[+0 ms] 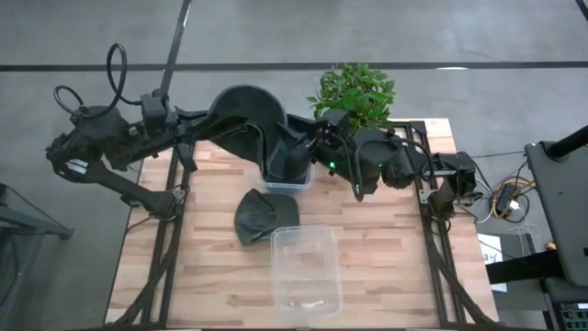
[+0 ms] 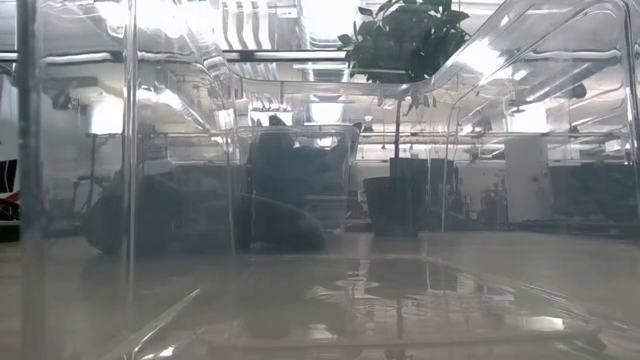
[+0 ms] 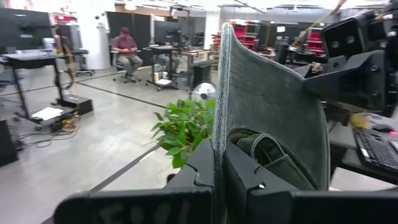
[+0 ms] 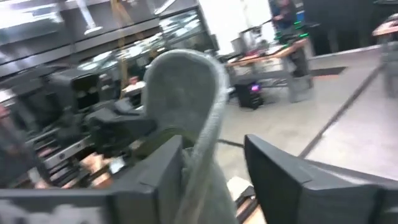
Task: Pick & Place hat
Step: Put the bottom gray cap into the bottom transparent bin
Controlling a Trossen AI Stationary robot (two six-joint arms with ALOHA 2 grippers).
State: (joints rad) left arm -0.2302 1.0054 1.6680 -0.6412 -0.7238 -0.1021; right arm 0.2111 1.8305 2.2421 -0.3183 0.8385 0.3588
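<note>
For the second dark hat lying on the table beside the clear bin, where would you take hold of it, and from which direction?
I'd take the hat on the table at its outer rim on the side facing away from the clear bin, coming straight down from above. It lies slumped and flat on the wood, so only a thin folded edge gives a tool something to pinch, and the bin crowds its other side.

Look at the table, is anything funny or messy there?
Yes. One dark hat hangs in the air at the table's back edge, pinched in the left gripper with the right gripper around its brim. Another hat lies crumpled on the table beside the clear bin.
</note>
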